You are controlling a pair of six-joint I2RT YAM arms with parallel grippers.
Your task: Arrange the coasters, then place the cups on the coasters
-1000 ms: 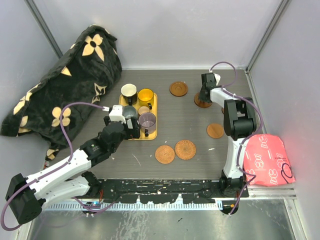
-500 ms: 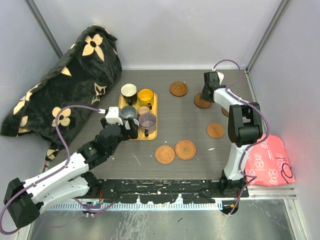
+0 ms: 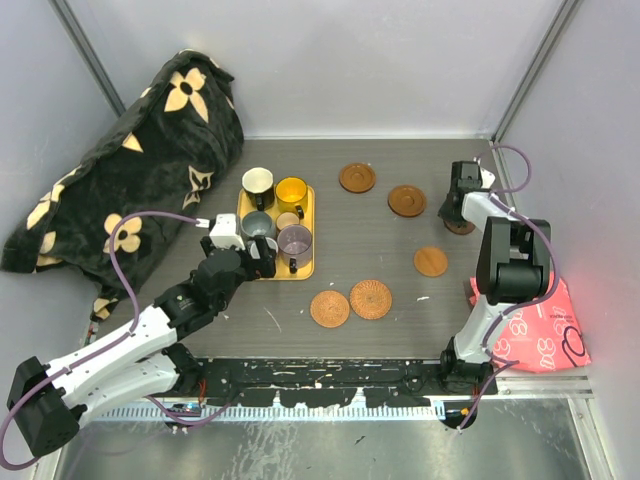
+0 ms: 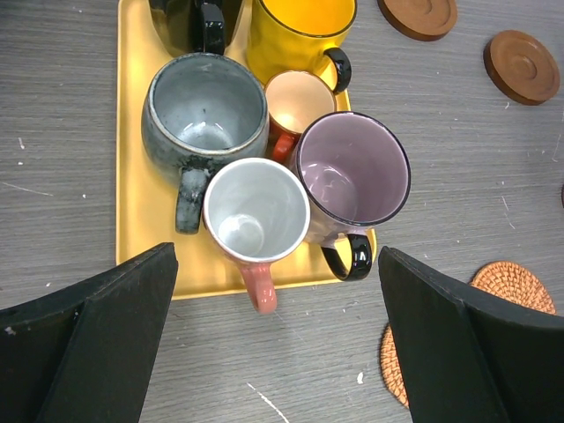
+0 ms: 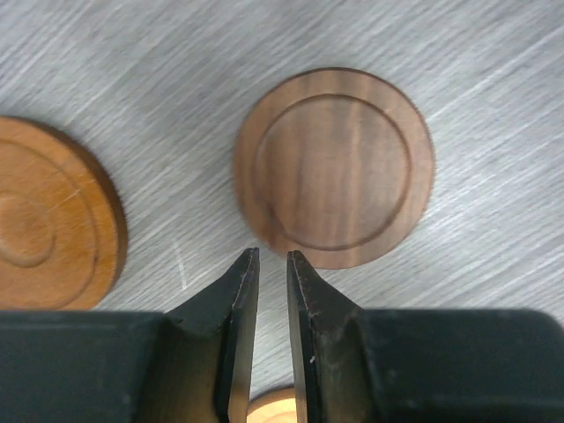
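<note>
right jaws: almost pinched together, gripping nothing; they hang just over the near rim of a dark wooden coaster (image 5: 335,167) at the far right of the table (image 3: 370,235)
left jaws: spread wide, empty; above the near end of the yellow tray (image 4: 141,203)
coasters: three more wooden ones spread over the far and right side; two woven coasters (image 3: 351,303) side by side near the middle; none has a cup on it yet
cups: all six crowded on the tray, sides touching; the white cup (image 4: 256,211) sits nearest, pink handle pointing near
handling, my guess: coasters look light and stiff but lie flat, so pinch across the rim or tip an edge up first; cups look glazed, so slick and chippable; I'd take the white one by its wall, one jaw inside
surface: dark grey wood-grain table, scuffed, looks fairly smooth
room: pale panel walls; floral blanket (image 3: 130,160) far left; red pouch (image 3: 535,320) near right
</note>
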